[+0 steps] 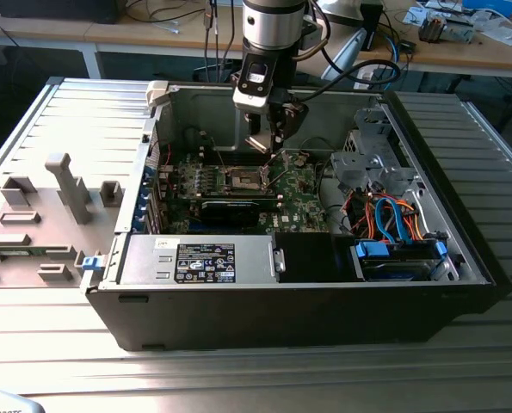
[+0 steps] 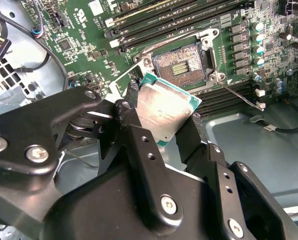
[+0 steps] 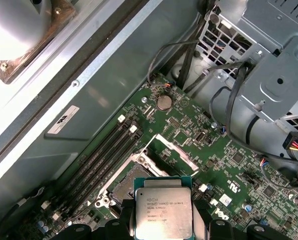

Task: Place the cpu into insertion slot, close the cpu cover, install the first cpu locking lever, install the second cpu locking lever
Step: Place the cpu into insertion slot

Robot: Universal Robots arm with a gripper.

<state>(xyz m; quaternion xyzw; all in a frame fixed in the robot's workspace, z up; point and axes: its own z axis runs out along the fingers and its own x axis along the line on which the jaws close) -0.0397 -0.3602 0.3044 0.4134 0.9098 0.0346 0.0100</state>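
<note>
**Gripping the flat square silver-grey cpu (image 2: 166, 107) over the green motherboard (image 2: 83, 30)**

My black gripper (image 2: 159, 120) is clenched on its opposite edges, holding it tilted in the air. The square insertion slot (image 2: 181, 62), brownish-gold contacts in a metal rim, lies uncovered near the motherboard's middle, beside the long memory slots (image 2: 159, 15)

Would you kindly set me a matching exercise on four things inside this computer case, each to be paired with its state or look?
Things:
1. cpu
2. insertion slot
3. memory slots
4. coin cell battery

States:
A. uncovered, with its brownish contact field bare
B. clamped between the fingers of the gripper, above the board
C. round and silver
D. long, narrow and dark, lying side by side

Pairs: 1-B, 2-A, 3-D, 4-C
</note>
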